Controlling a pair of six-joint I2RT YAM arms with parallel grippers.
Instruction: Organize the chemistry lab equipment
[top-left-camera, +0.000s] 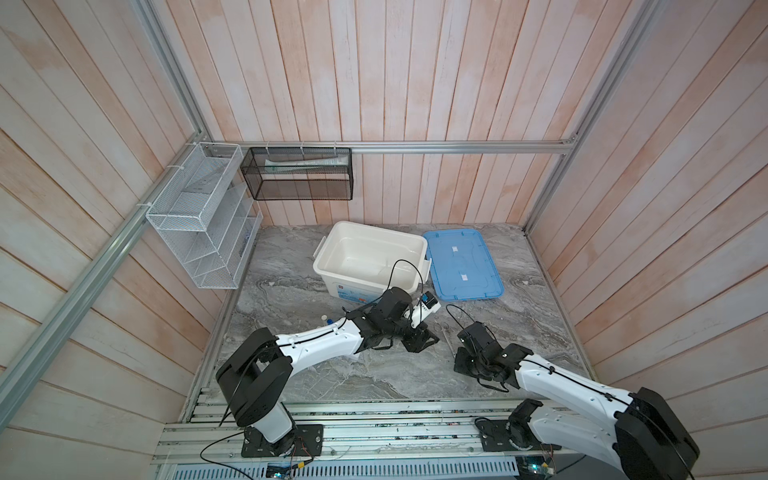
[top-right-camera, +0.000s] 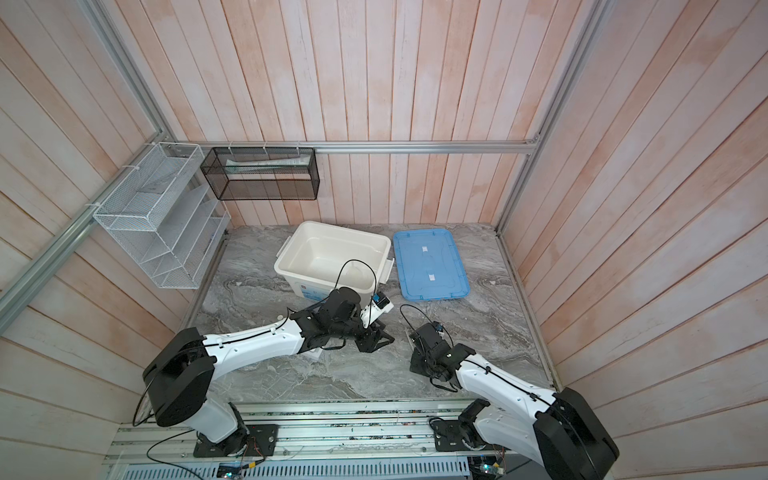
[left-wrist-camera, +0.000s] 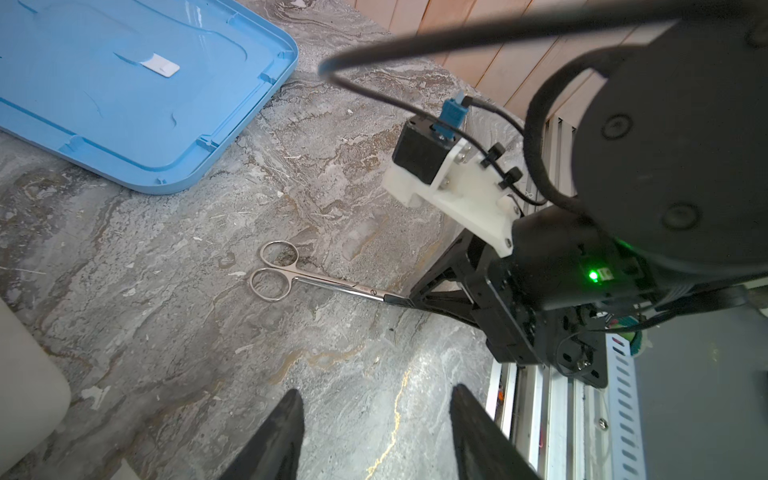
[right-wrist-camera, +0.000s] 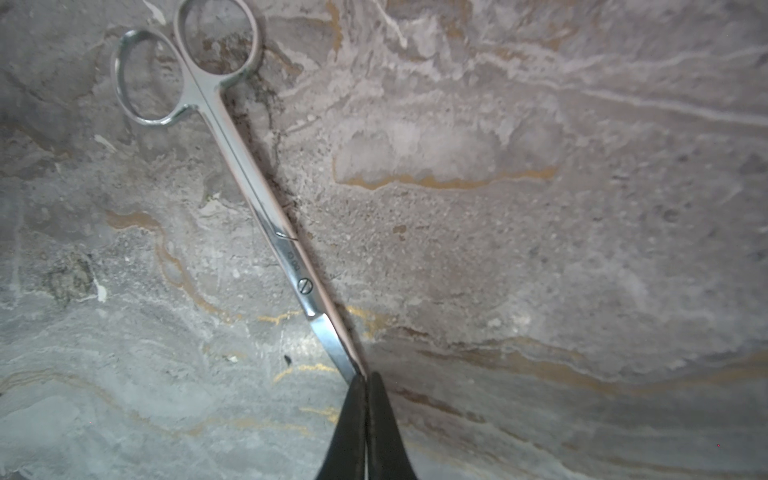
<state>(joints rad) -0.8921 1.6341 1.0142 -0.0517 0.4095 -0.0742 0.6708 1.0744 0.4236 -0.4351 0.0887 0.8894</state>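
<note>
Big grey worktop (top-left-camera: 374, 374), with the open white bin (top-left-camera: 332, 245) and blue lid (top-left-camera: 463, 266) at upper middle in both top views. Just below them the metal scissors (right-wrist-camera: 249, 174) look to be lying flat. In the right wrist view their long axis runs diagonally, rings upper left, blade tips lower centre. The right claw (right-wrist-camera: 365, 382) is pinched tight on those tips, in line with the blades. The left claw (left-wrist-camera: 376, 390) hangs nearby, half open and holding nothing.

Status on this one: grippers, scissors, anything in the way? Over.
Copy: right gripper shut on scissors blade tip; left gripper open, empty, nearby. Scissors flat on table. Open bin, lid beside it; left arm crowds its front.
</note>
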